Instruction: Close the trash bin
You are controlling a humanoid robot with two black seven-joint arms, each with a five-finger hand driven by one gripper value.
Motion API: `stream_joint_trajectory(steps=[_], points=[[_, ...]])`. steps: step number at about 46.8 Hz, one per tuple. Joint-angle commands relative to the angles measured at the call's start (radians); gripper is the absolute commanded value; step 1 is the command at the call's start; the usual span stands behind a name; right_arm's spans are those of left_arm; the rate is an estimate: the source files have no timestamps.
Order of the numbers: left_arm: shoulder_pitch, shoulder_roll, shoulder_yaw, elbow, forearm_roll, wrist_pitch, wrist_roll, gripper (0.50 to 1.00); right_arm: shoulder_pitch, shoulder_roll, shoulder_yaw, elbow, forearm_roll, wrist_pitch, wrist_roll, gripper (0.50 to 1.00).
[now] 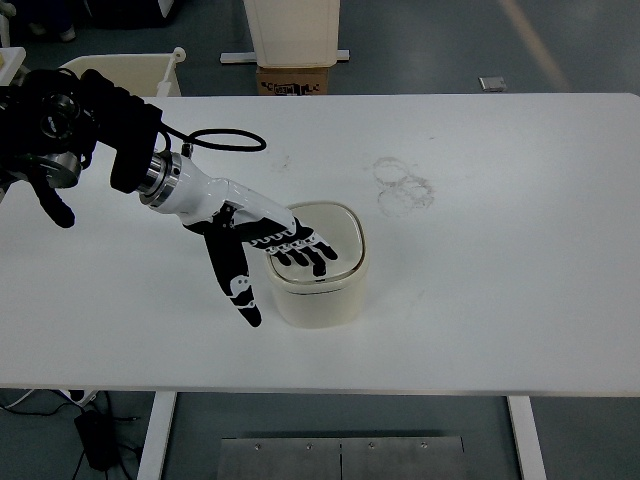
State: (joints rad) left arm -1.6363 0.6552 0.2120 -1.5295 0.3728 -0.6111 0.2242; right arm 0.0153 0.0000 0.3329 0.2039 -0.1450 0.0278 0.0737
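Left robot hand (268,246), fingers spread flat, rests on the closed lid of a cream square trash bin (318,288) on a white table (500,280)

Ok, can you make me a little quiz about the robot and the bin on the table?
1. True or false: the left robot hand lies flat, fingers spread, on the trash bin lid.
2. Which is on the white table behind the bin? A) grey ring marks B) a red cup C) a book
3. Fill in: the trash bin's colour is ____.

Key: 1 true. 2 A, the ring marks. 3 cream.
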Motion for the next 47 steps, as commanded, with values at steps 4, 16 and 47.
stream_joint_trajectory(steps=[4, 16, 47], points=[[-0.002, 0.000, 0.000, -0.014, -0.002, 0.000, 0.000, 1.000, 0.000, 0.000, 0.000, 0.000, -0.001, 0.000, 0.000, 0.993], [0.001, 0.000, 0.000, -0.023, -0.002, 0.000, 0.000, 1.000, 0.000, 0.000, 0.000, 0.000, -0.001, 0.000, 0.000, 0.993], [0.021, 0.011, 0.004, -0.046, 0.001, 0.000, 0.000, 1.000, 0.000, 0.000, 0.000, 0.000, -0.001, 0.000, 0.000, 0.993]])
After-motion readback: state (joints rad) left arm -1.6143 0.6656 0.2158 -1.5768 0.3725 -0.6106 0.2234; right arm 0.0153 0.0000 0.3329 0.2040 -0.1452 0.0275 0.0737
